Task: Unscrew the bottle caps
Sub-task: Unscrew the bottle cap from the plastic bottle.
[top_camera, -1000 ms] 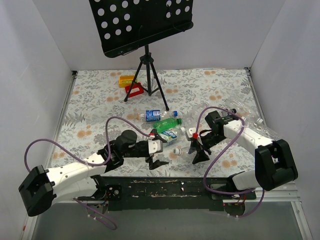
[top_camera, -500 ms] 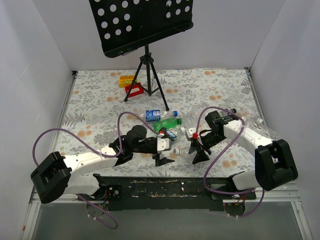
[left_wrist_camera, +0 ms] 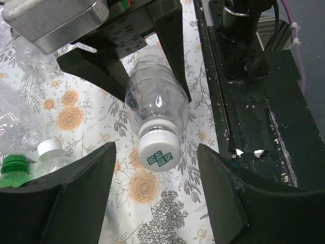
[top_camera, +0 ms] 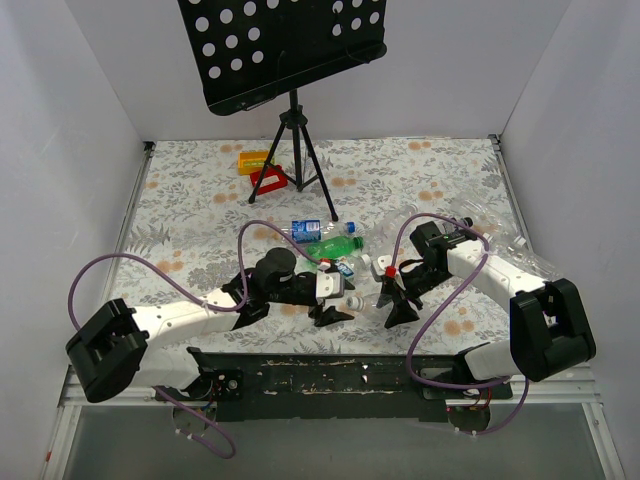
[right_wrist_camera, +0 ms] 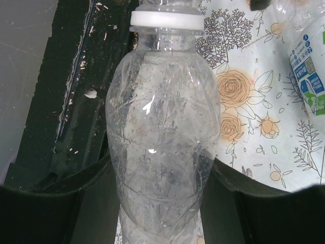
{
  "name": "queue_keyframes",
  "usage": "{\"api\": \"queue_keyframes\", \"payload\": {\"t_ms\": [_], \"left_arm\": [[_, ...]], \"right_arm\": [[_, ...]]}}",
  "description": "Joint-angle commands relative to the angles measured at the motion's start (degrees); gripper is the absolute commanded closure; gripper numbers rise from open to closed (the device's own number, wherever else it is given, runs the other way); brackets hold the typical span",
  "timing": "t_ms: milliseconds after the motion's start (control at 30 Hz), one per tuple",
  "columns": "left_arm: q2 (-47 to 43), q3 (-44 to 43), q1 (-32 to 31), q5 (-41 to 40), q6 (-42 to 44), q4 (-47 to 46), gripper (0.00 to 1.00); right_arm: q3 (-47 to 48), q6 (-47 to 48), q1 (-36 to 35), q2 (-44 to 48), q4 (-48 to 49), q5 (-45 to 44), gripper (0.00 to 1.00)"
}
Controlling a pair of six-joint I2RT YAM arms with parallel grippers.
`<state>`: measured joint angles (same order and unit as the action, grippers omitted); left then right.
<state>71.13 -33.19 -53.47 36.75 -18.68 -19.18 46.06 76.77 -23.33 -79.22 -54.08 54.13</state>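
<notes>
White walls (top_camera: 70, 150) close in a flower-printed surface (top_camera: 190, 215) on three sides, with a black music stand (top_camera: 285, 50) at the back and a yellow block (top_camera: 253, 159) and red block (top_camera: 268, 180) by its tripod feet; bare cloth spreads from the left wall to the middle. Seen from above, the left arm (top_camera: 175, 322) reaches rightward along the near edge, and its left hand (left_wrist_camera: 156, 147) is only a dark knot there. Its own wrist camera shows more: the two fingers stand apart on either side of a white cap (left_wrist_camera: 158, 152) with green print, a gap on each side, gripping nothing. That cap sits on a clear bottle (left_wrist_camera: 155, 99) near the front edge, close to the black base plate (left_wrist_camera: 254, 101); whether it rests on the cloth I cannot tell. Left of it in that view are a green cap (left_wrist_camera: 12, 165) and a second white cap (left_wrist_camera: 51, 149), their bottles cut off; overhead, a green bottle (top_camera: 332, 248) and a blue-labelled bottle (top_camera: 305, 230) lie clustered mid-surface. The right hand (right_wrist_camera: 161, 162) is clamped on the clear bottle's body, both fingers against its sides; its wrist view cuts off the bottle's base and most of the cap. Beyond the right arm (top_camera: 490, 270), pale plastic shapes (top_camera: 497, 232) by the right wall are too faint to count.
</notes>
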Motion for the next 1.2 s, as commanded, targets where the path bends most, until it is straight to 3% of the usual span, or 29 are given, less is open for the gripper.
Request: {"api": "queue_keyframes", "payload": {"t_ms": [0,167,367,500,633,833,967,1167], "left_arm": [[0.41,-1.88,0.04,1.22,-1.53,-1.56,0.40],[0.50,-1.62,0.04,1.22,-2.94,-1.91,0.53],[0.06,-0.82,0.04,0.34,-8.64,-4.11,1.00],[-1.52,-0.03,0.04,-0.10,-16.36,-5.43,1.00],[-3.37,-0.91,-0.05,-6.76,-33.66,-3.60,1.00],[-2.58,-8.20,0.04,-18.81,-62.42,13.70,1.00],[-2.05,-8.56,0.04,-21.63,-79.37,17.51,1.00],[-1.00,-8.20,-0.14,-24.70,-81.96,18.03,1.00]], "right_arm": [[0.78,0.92,-0.22,0.73,-1.55,1.33,0.95],[0.78,0.92,-0.22,0.73,-1.55,1.24,0.95],[0.78,0.92,-0.22,0.56,-1.55,1.16,0.95],[0.78,0.83,-0.22,0.64,-1.55,1.15,0.95],[0.78,0.92,-0.22,0.56,-1.55,1.15,0.95],[0.78,0.75,-0.31,0.47,-1.55,1.07,0.95],[0.78,0.75,-0.31,0.21,-1.46,1.07,0.95],[0.70,0.66,-0.22,0.73,-1.55,0.98,0.95]]}}
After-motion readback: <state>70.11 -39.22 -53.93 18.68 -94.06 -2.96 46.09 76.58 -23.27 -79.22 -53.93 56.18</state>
